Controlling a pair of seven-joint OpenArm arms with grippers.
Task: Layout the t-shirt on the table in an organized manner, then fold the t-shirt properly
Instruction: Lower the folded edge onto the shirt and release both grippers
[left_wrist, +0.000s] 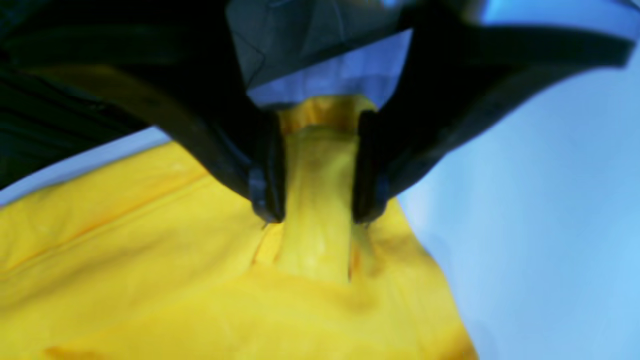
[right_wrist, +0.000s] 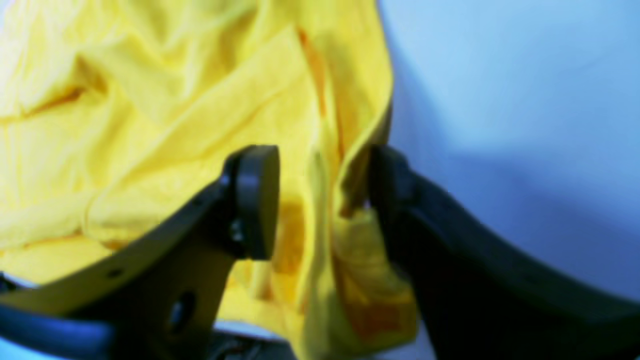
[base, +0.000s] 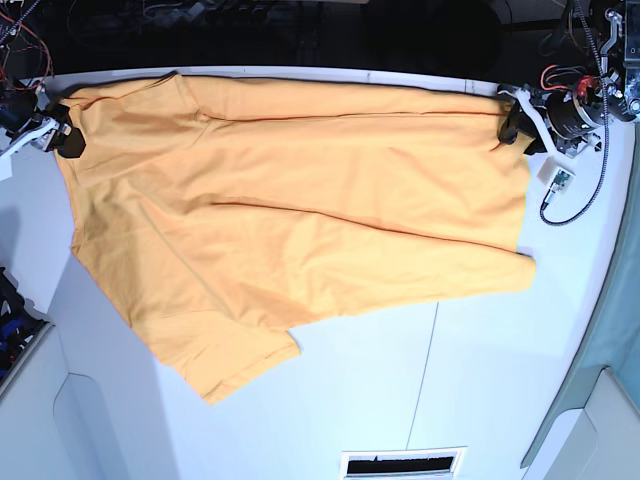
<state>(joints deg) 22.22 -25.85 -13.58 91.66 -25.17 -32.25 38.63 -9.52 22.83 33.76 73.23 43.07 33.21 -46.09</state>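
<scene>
I am in the laying-out step: the t-shirt (base: 300, 210) lies spread on the desk (base: 480, 400), reaching from 9 to 3 o'clock. My left tool (left_wrist: 317, 200) and right tool (right_wrist: 320, 200) stand parted around bunched cloth, not pinching it. Next I judge I must withdraw both and smooth the sleeve at 7 o'clock.

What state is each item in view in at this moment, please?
t-shirt: spread across the table, still wrinkled, not folded, far corners between the jaws.
table: bare in front of the shirt.
left gripper: jaws parted, cloth ridge between them.
right gripper: jaws parted, bunched cloth between them.
</scene>
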